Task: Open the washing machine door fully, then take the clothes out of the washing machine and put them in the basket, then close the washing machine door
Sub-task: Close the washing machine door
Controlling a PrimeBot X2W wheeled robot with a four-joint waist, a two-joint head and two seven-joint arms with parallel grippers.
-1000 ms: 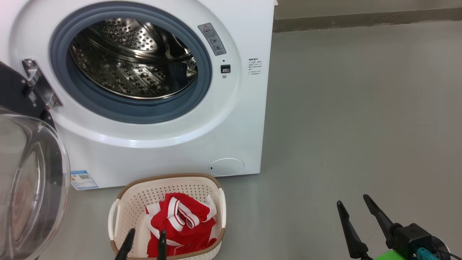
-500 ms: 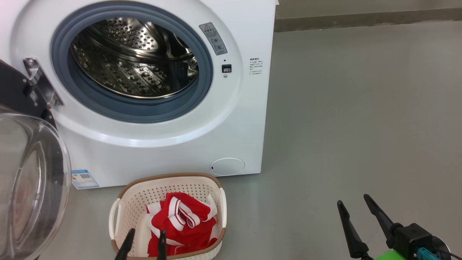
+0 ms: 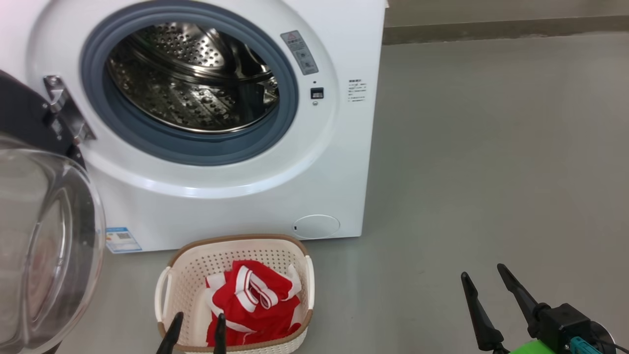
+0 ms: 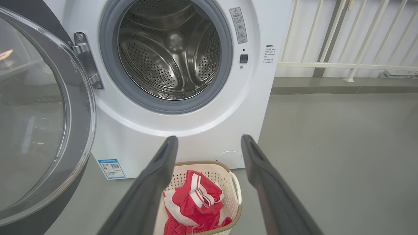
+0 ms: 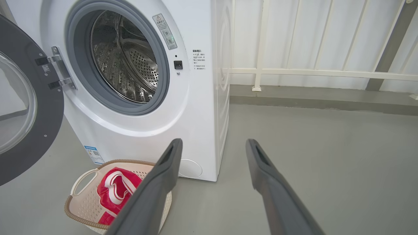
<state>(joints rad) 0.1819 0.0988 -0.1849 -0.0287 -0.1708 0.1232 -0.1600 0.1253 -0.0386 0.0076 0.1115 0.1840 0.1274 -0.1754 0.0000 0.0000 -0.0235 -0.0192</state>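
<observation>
door [image 3: 46, 236]: stands open, left of frame | clothes [image 3: 250, 295]: in basket [image 3: 236, 239], lower centre | left claw [image 3: 199, 316], right claw [image 3: 482, 271]: spread wide, empty | risk: we push off-centre, door rebounds unlatched

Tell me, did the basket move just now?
No. The basket keeps its spot in front of the washing machine; everything in the head view slid right together, so the camera turned.

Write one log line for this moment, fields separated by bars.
door: open | drum: empty | clothes: in basket | left tool: open | right tool: open
</observation>
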